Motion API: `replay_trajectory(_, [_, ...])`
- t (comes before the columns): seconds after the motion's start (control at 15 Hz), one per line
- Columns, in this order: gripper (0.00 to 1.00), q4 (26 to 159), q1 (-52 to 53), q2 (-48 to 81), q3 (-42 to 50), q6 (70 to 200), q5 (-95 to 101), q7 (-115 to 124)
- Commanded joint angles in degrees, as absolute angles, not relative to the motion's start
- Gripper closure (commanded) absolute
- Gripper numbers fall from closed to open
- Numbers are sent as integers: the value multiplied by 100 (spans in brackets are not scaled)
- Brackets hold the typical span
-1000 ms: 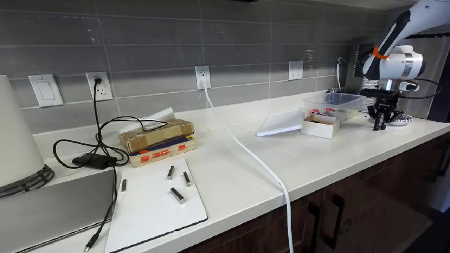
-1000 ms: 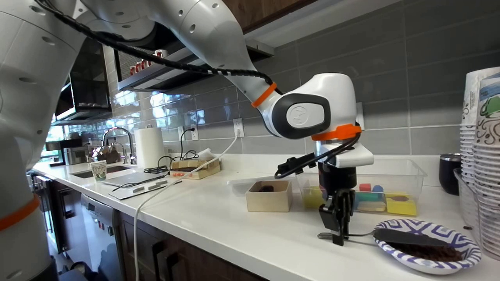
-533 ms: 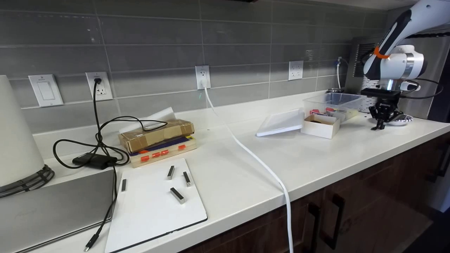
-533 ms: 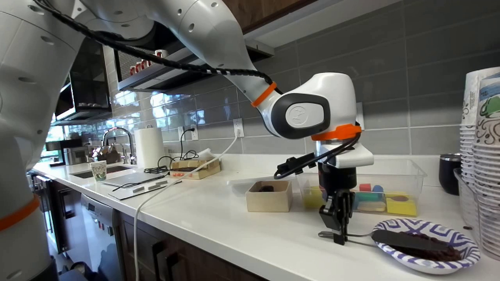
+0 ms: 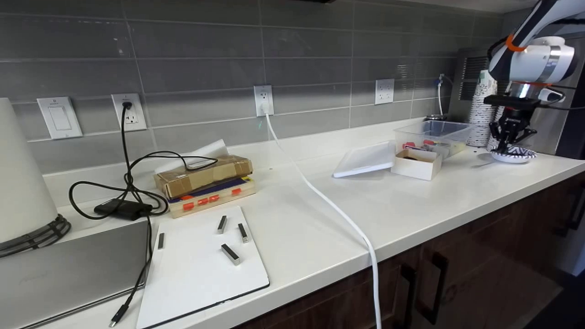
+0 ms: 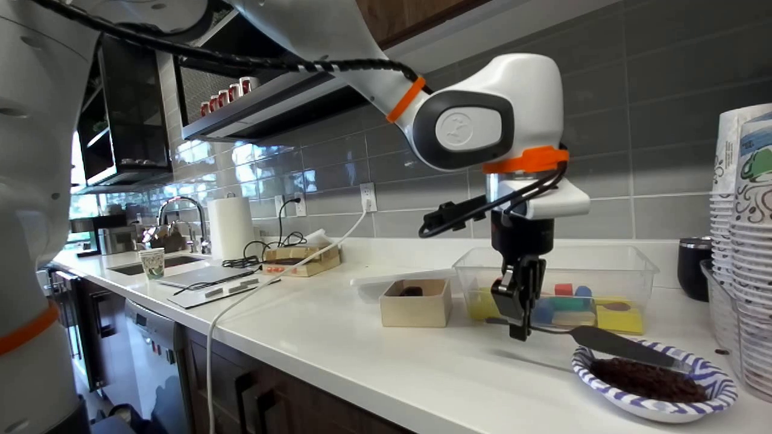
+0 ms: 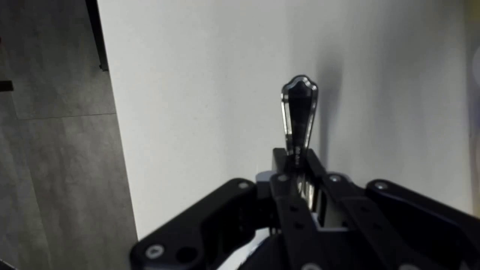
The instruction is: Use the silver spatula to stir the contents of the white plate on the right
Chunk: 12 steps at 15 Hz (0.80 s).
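Note:
The silver spatula (image 6: 624, 346) has a slim handle and a long dark blade. My gripper (image 6: 520, 333) is shut on its handle and holds it raised above the counter. In the wrist view, the handle end (image 7: 299, 108) sticks out past the fingertips (image 7: 297, 159). The white plate (image 6: 648, 411) has a blue-patterned rim and holds dark brown crumbly contents (image 6: 648, 380). The blade slants down over the plate; whether its tip touches anything I cannot tell. In an exterior view, the gripper (image 5: 501, 150) is beside the plate (image 5: 513, 158), and the spatula is hardly visible.
A clear bin (image 6: 639, 277) with coloured items stands behind the gripper, with a small open box (image 6: 416, 310) beside it. Stacked paper cups (image 6: 751, 271) and a dark tumbler (image 6: 693, 271) stand past the plate. A white cable (image 5: 329, 203) crosses the counter.
The fingers have closed on the handle. The arm and gripper have risen, lifting the spatula from the counter and its blade up off the contents. The plate has barely shifted.

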<state>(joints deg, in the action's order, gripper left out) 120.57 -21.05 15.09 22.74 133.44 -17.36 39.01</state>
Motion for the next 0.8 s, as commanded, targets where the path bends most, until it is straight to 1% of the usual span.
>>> replay_trajectory(0.0, [97,12102,-2288,908,2289,12796,-1989,3455])
replay_trajectory(0.33, [97,11450,-2611,1002,2271,11512,-2893,2260])
replay_trajectory(0.73, [97,10425,-3062,1711,2329,9819,-3799,1369])
